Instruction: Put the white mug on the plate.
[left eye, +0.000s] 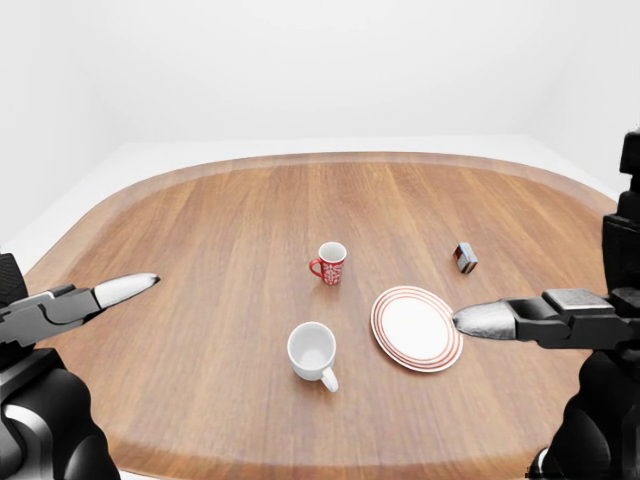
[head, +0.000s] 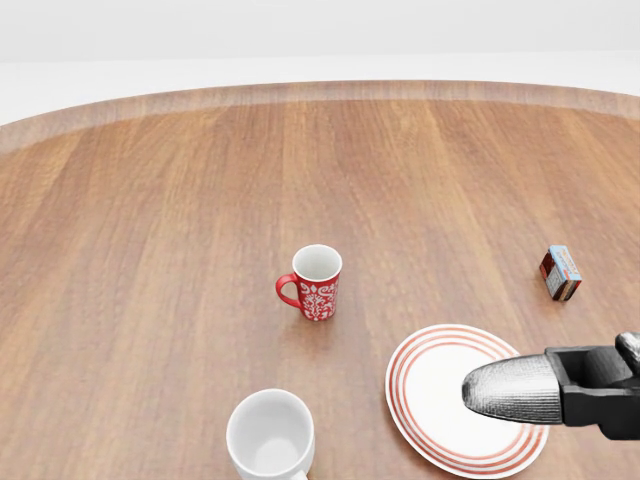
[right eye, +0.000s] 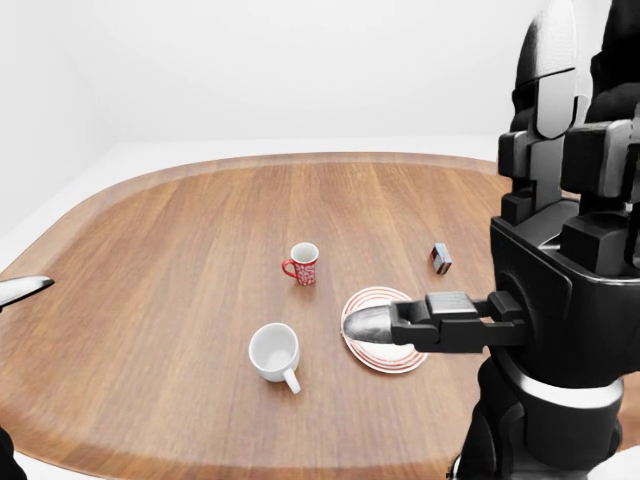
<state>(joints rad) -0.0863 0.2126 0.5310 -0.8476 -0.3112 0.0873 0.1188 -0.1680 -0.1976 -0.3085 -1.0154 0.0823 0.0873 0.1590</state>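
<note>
While the white mug sits upright on the wooden counter, mouth open to the camera and its handle turned toward the bottom right of the left-eye view, neither hand touches it. It stands to the left of the plate, near it but apart, with bare wood between them. That plate is white with red rings round its rim and lies flat. Higher in the same view, above the gap between the two, is a red mug with a white pattern, its handle pointing left. A small box rests to the right of the red mug, above the plate and well apart from it.

From the right edge of the left-eye view, the right hand reaches in with one silver-tipped finger stretched out level, its tip over the plate's right rim in that view; no object is held, and how its other fingers stand cannot be told. At the left edge, the left hand likewise shows one extended silver-tipped finger, empty, well apart from both mugs, and its spread also cannot be told.
</note>
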